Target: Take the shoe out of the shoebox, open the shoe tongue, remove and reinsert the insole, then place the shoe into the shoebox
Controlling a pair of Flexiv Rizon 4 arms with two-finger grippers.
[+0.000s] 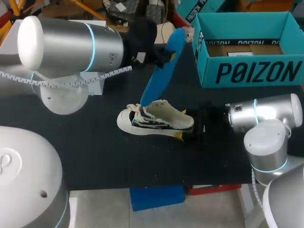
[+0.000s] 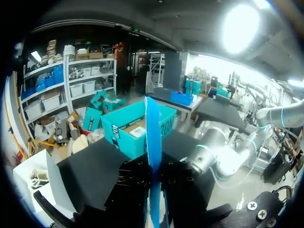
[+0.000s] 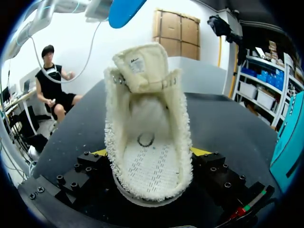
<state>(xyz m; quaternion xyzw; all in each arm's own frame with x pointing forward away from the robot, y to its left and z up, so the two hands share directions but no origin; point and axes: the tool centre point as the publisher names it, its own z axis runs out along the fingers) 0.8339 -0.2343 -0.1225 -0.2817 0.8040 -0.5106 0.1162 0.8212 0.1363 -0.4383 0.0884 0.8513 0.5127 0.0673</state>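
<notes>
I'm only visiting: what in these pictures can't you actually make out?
- Left gripper tips: left wrist view, hidden behind the edge-on insole and its own black blocks.
- Shoe toe: right wrist view, hidden by the raised tongue.
- Shoe's heel: head view, covered by the right gripper.
- Shoebox floor: head view, partly hidden by its near wall.

Robotics lab, workshop-style. My left arm [image 1: 71,45] and right arm [image 1: 266,118], both bare silver, are sitting at a black counter [image 1: 95,147], with spiral cable wrap [image 1: 71,78] hanging off the left one. White metal shelves [image 2: 71,80] are lining the far wall, holding storage bins [image 2: 50,100]. Brown cartons [image 3: 183,31] are standing stacked against a wall.
</notes>
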